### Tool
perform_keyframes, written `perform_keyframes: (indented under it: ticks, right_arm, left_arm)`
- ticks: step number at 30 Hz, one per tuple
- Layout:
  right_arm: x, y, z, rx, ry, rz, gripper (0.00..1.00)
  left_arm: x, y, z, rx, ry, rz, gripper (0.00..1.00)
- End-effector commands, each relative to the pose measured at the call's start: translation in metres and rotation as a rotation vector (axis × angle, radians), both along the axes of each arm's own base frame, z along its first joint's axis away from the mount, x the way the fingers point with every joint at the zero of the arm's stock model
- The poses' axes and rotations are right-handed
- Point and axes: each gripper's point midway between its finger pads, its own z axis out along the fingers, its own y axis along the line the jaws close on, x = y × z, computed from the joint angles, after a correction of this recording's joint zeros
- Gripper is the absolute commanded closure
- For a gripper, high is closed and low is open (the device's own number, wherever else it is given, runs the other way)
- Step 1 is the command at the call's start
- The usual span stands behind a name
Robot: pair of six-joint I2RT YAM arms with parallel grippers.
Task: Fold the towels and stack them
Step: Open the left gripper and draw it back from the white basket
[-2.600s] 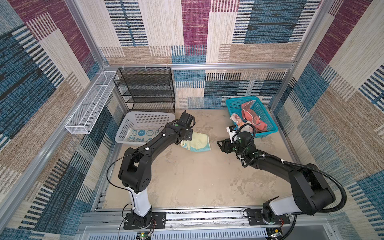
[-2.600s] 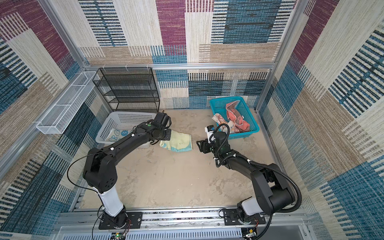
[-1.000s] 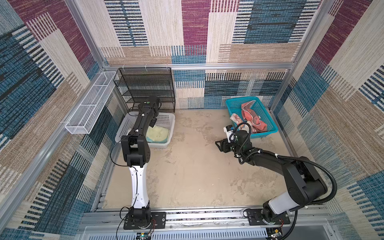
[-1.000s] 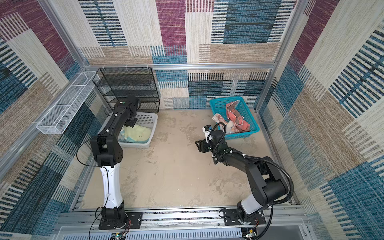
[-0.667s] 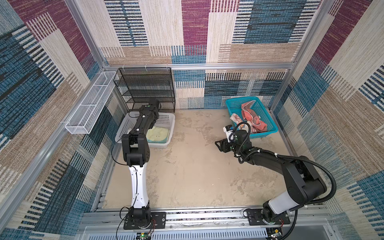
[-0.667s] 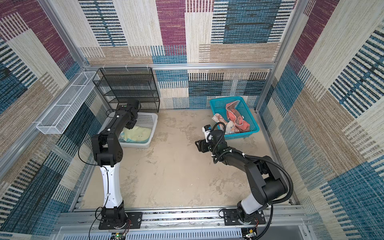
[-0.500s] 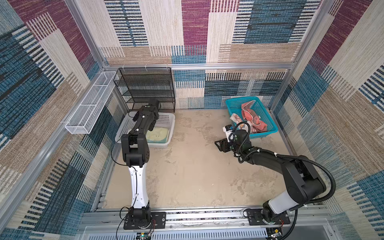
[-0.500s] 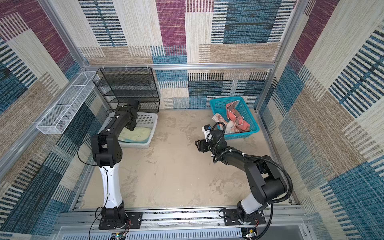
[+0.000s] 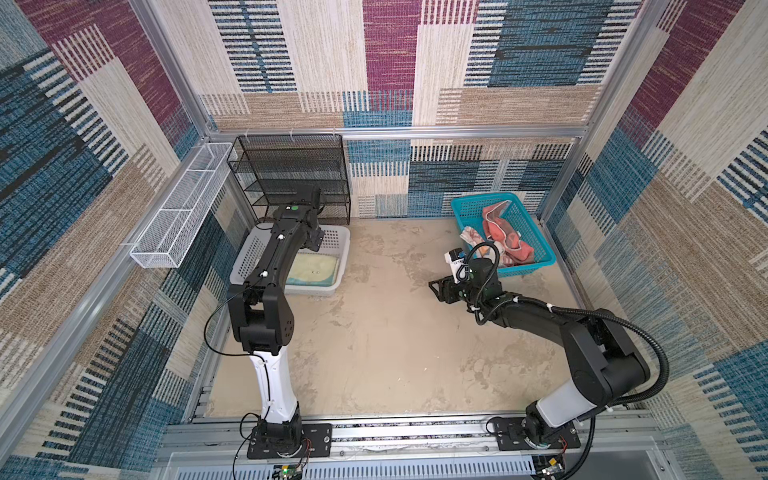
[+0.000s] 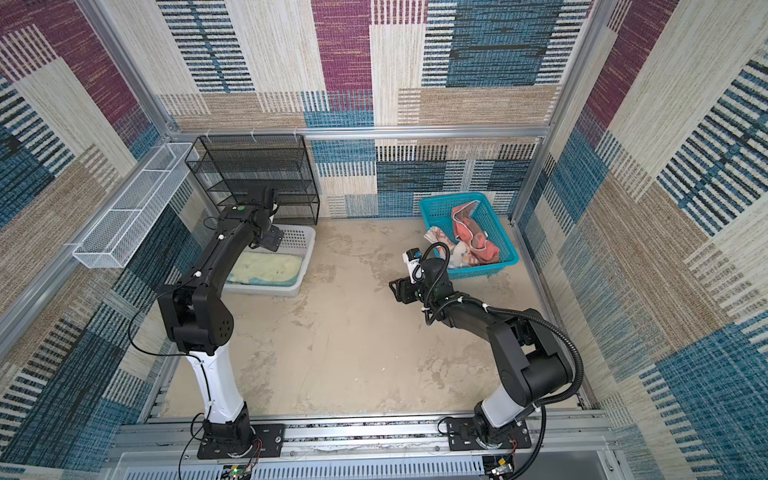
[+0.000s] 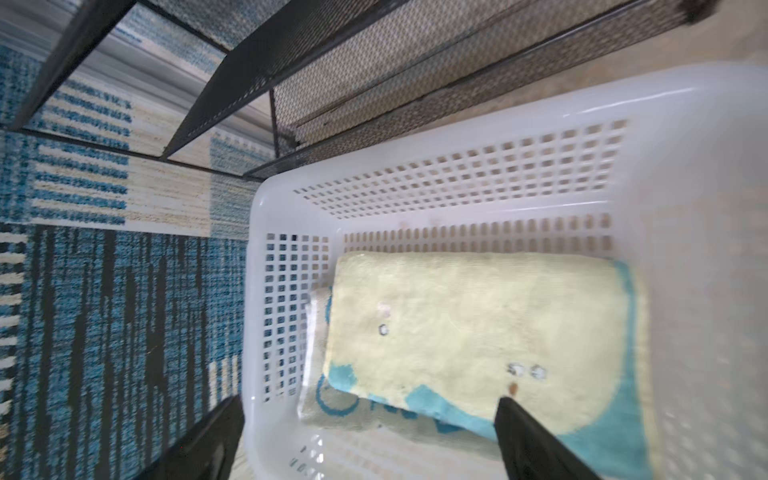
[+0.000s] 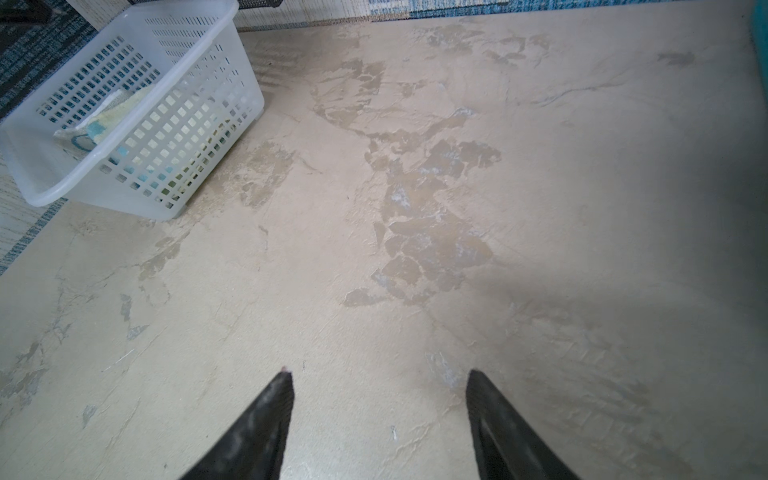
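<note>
Over the white basket (image 11: 457, 183), left fingers (image 11: 528, 440) have parted off the yellow towel (image 11: 457, 324); right fingers (image 12: 266, 424) stay apart.

Robot test cell (lab rig), aluminium frame (image 9: 457, 132), patterned fabric walls (image 9: 386, 41)

Patchwork woven walls (image 9: 386, 62) (blue, maroon, beige), mottled tan floor (image 9: 374, 332), black mesh shelf (image 9: 291, 174) at back.

A folded towel (image 9: 312, 270) lies on a lower towel (image 11: 332, 409) in a basket (image 9: 334, 240) at the table's (image 9: 395, 332) far-left corner; a rack (image 9: 291, 174) stands behind it; loose towels (image 9: 505, 239) lie in a second basket (image 9: 528, 269) at the far-right corner.
</note>
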Motion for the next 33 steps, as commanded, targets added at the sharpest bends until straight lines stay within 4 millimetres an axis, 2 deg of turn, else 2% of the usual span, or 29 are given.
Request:
perform_keyframes:
  ticks: [1,8,14,19,22,26,31,33]
  right_arm:
    - [0.001,0.003,0.005,0.007,-0.011,0.015,0.32]
    - [0.007,0.001,0.007,-0.019,-0.006,0.000,0.32]
    - [0.014,-0.004,0.009,-0.047,-0.011,-0.029,0.31]
    - [0.025,-0.013,0.009,-0.079,0.003,-0.078,0.31]
    - [0.032,-0.020,0.012,-0.082,0.011,-0.100,0.30]
    - [0.042,-0.032,0.026,-0.094,-0.007,-0.141,0.30]
    - [0.058,-0.061,0.049,-0.121,-0.049,-0.262,0.28]
    - [0.064,-0.077,0.058,-0.128,-0.065,-0.324,0.23]
  left_arm:
    - [-0.008,-0.047,0.004,-0.178,-0.052,-0.051,0.02]
    - [-0.040,-0.147,0.013,-0.340,-0.112,-0.253,0.02]
    - [-0.073,-0.202,0.008,-0.466,-0.141,-0.351,0.04]
    - [-0.106,-0.246,-0.007,-0.615,-0.162,-0.481,0.04]
    - [-0.122,-0.261,-0.016,-0.699,-0.164,-0.493,0.04]
    - [-0.139,-0.271,-0.031,-0.757,-0.143,-0.494,0.04]
    - [-0.156,-0.283,-0.050,-0.797,-0.096,-0.509,0.04]
    - [-0.160,-0.284,-0.054,-0.801,-0.091,-0.512,0.04]
